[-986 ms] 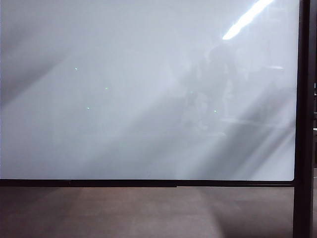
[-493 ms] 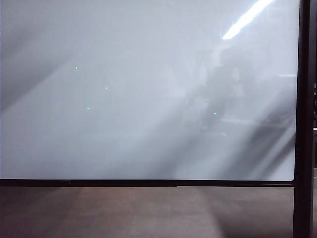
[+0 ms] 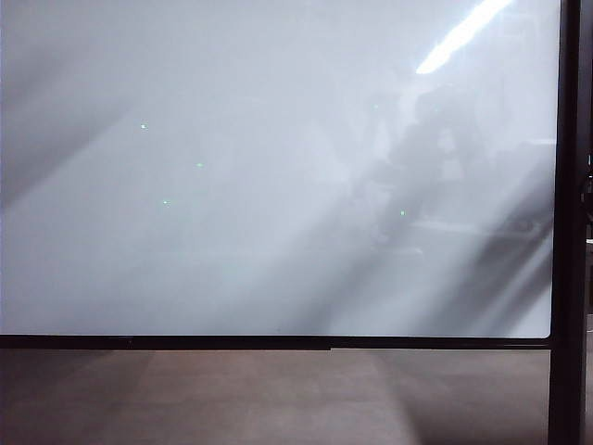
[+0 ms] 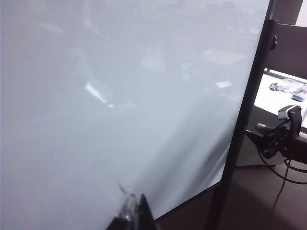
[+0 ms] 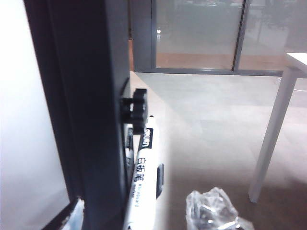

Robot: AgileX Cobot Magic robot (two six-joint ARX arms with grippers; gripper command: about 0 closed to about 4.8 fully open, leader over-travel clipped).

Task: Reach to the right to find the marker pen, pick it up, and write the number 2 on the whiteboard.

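The whiteboard [image 3: 232, 185] fills the exterior view, glossy white in a thin black frame, with only tiny green specks on it. The number 2 is out of view. The marker pen [image 5: 143, 179], white with black print, stands upright against the board's dark side post [image 5: 91, 120], just below a black knob [image 5: 135, 110]. The pen is free, and my right gripper's fingers show spread in the right wrist view. My right gripper [image 4: 263, 140] appears small and dark beside the post in the left wrist view. My left gripper [image 4: 140, 213] is shut, its tip close to the board's lower part.
Crumpled clear plastic [image 5: 211, 211] wraps my right gripper's fingertip near the pen. A white table leg [image 5: 271, 139] stands to the right. The board's black bottom rail [image 3: 278, 342] and right post [image 3: 567, 222] border the board. Glass doors [image 5: 196, 33] are far behind.
The dark reflection of my right arm on the board has shifted rightward toward the side post. Nothing else on the board differs.
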